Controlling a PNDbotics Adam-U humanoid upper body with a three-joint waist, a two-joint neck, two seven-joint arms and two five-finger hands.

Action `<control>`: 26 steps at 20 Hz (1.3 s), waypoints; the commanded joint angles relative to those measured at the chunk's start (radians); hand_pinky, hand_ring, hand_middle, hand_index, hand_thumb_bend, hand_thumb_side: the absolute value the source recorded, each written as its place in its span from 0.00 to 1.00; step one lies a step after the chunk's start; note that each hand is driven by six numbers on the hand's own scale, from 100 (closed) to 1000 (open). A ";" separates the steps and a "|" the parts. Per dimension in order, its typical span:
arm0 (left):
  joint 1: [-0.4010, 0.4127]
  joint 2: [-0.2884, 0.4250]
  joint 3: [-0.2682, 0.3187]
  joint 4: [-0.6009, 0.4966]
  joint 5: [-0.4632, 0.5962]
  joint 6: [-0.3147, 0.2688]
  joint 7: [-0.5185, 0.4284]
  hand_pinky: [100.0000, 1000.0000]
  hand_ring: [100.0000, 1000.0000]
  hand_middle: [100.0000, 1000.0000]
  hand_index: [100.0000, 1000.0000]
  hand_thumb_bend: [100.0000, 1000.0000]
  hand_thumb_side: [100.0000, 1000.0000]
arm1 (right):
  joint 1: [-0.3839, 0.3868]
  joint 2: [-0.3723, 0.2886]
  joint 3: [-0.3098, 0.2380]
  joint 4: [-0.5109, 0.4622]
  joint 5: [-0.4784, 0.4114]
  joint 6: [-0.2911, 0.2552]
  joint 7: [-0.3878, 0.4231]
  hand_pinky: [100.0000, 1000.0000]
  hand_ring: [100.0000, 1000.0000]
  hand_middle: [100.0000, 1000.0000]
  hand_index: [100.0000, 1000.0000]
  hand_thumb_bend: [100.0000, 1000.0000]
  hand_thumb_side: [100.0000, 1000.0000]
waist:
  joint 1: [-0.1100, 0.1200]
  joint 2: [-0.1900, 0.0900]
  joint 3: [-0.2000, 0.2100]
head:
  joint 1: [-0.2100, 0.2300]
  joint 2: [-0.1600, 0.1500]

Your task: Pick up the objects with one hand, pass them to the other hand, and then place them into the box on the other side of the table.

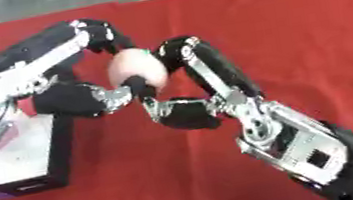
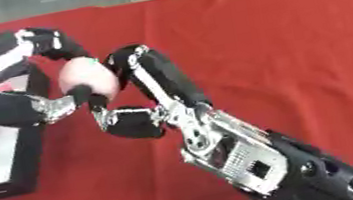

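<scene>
Looking like the handover is happening mid-air right now: the pale ball [image 1: 135, 68] is sitting between both hands, above the cloth [image 1: 292, 28]. The right hand [image 1: 184, 98] and left hand [image 1: 77, 67] are both curling round it. The box [image 2: 24, 146] drop is still waiting.

Colours across the red tabletop [image 1: 291, 18]

A plain red cloth is seen over the tabletop. The object [image 1: 135, 65] is shown in pale pink. Both the left hand [image 1: 82, 94] and the right hand [image 1: 186, 108] are finished in black with silver joints (a green light is seen at the left arm). The box [image 2: 24, 151] is black-walled, white inside.
</scene>
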 commanded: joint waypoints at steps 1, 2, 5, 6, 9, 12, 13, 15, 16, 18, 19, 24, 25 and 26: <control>-0.017 0.011 0.007 -0.010 0.002 -0.003 0.019 0.75 0.64 0.57 0.59 0.00 0.28 | -0.016 0.005 -0.008 -0.012 0.001 -0.008 0.005 0.66 0.51 0.47 0.52 0.00 0.10 | 0.000 -0.022 0.001 | 0.004 0.001; -0.017 0.010 0.004 -0.010 -0.001 -0.007 0.019 0.74 0.62 0.55 0.58 0.00 0.25 | -0.016 0.005 -0.008 -0.013 0.000 -0.009 0.005 0.66 0.51 0.47 0.52 0.00 0.10 | 0.000 -0.022 0.001 | 0.005 0.002; -0.018 0.009 -0.007 -0.005 -0.022 -0.019 0.005 0.71 0.57 0.49 0.49 0.00 0.07 | -0.017 0.004 -0.009 -0.015 -0.003 -0.012 0.007 0.66 0.51 0.48 0.53 0.00 0.10 | -0.001 -0.023 0.000 | 0.008 0.003; -0.018 0.008 -0.010 -0.002 -0.032 -0.025 -0.002 0.70 0.56 0.48 0.47 0.00 0.06 | -0.017 0.004 -0.009 -0.015 -0.003 -0.013 0.007 0.66 0.51 0.48 0.53 0.00 0.10 | -0.001 -0.023 0.000 | 0.008 0.003; -0.020 0.003 -0.015 0.011 -0.051 -0.042 -0.012 0.69 0.54 0.44 0.40 0.00 0.07 | -0.017 0.003 -0.008 -0.014 -0.003 -0.014 0.012 0.66 0.51 0.48 0.53 0.00 0.08 | -0.001 -0.023 -0.001 | 0.009 0.002; -0.019 -0.002 -0.015 0.026 -0.060 -0.055 0.003 0.66 0.50 0.38 0.29 0.00 0.09 | -0.015 0.001 -0.006 -0.007 0.006 -0.007 0.030 0.66 0.54 0.52 0.58 0.00 0.00 | -0.001 -0.023 -0.002 | 0.009 0.002; -0.018 -0.002 -0.015 0.031 -0.062 -0.058 0.013 0.65 0.49 0.37 0.27 0.00 0.09 | -0.015 0.001 -0.006 -0.005 0.010 -0.005 0.035 0.66 0.55 0.53 0.59 0.00 0.00 | -0.001 -0.023 -0.002 | 0.009 0.002; -0.017 -0.004 -0.017 0.041 -0.063 -0.060 0.035 0.64 0.47 0.34 0.25 0.00 0.06 | -0.013 0.000 -0.006 -0.005 0.016 -0.004 0.045 0.67 0.56 0.56 0.62 0.00 0.05 | -0.001 -0.023 -0.004 | 0.010 0.001; -0.015 -0.004 -0.018 0.045 -0.062 -0.060 0.046 0.64 0.46 0.34 0.24 0.00 0.05 | -0.013 -0.001 -0.006 -0.005 0.019 -0.007 0.053 0.68 0.58 0.58 0.64 0.00 0.12 | -0.002 -0.023 -0.004 | 0.010 0.001; -0.013 -0.003 -0.020 0.050 -0.063 -0.060 0.067 0.63 0.46 0.33 0.24 0.00 0.03 | -0.012 -0.004 -0.002 -0.004 0.038 -0.014 0.087 0.72 0.65 0.65 0.73 0.00 0.28 | -0.002 -0.023 -0.005 | 0.010 -0.001; -0.012 -0.003 -0.020 0.052 -0.065 -0.061 0.077 0.63 0.45 0.32 0.23 0.00 0.03 | -0.012 -0.006 -0.001 -0.002 0.053 -0.018 0.112 0.73 0.67 0.67 0.76 0.00 0.38 | -0.002 -0.023 -0.005 | 0.011 -0.001; -0.002 0.001 -0.013 0.066 -0.086 -0.072 0.129 0.61 0.43 0.29 0.22 0.00 0.01 | -0.005 -0.011 -0.013 0.005 0.133 -0.015 0.190 0.79 0.74 0.76 0.90 0.00 0.62 | -0.001 -0.023 -0.008 | 0.011 -0.002; 0.002 0.004 -0.010 0.067 -0.088 -0.074 0.138 0.61 0.43 0.29 0.22 0.00 0.01 | -0.004 -0.013 -0.016 0.004 0.143 -0.009 0.191 0.79 0.74 0.77 0.91 0.00 0.63 | -0.001 -0.023 -0.009 | 0.012 -0.002; 0.008 0.009 -0.006 0.068 -0.089 -0.076 0.147 0.61 0.43 0.28 0.22 0.00 0.01 | -0.003 -0.015 -0.019 0.003 0.153 -0.003 0.190 0.79 0.74 0.78 0.92 0.00 0.65 | -0.001 -0.023 -0.010 | 0.012 -0.001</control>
